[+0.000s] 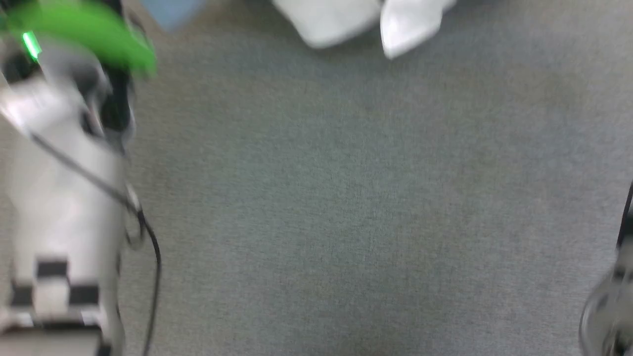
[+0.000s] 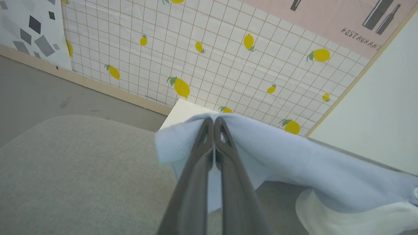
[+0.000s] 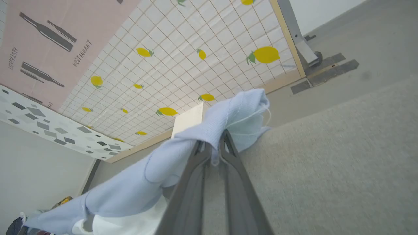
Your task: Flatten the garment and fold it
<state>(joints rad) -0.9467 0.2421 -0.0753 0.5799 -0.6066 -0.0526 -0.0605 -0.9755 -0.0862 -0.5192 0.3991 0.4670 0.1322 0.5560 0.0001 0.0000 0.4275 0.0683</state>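
Over the grey woven bench [image 2: 72, 176], before a lemon-patterned wall [image 2: 212, 65], the left end effector [image 2: 214, 122] and right end effector [image 3: 214, 143] each pinch the garment [image 2: 277, 153].

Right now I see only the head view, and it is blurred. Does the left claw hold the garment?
Observer: Yes, the left claw is shut on a light blue fold of the garment.
Operator: And the right claw?
Observer: The right claw is shut on another bunched part of it.
Operator: Does the cloth lie flat?
Observer: No, it seems to hang between the claws, lifted above the grey fabric surface.
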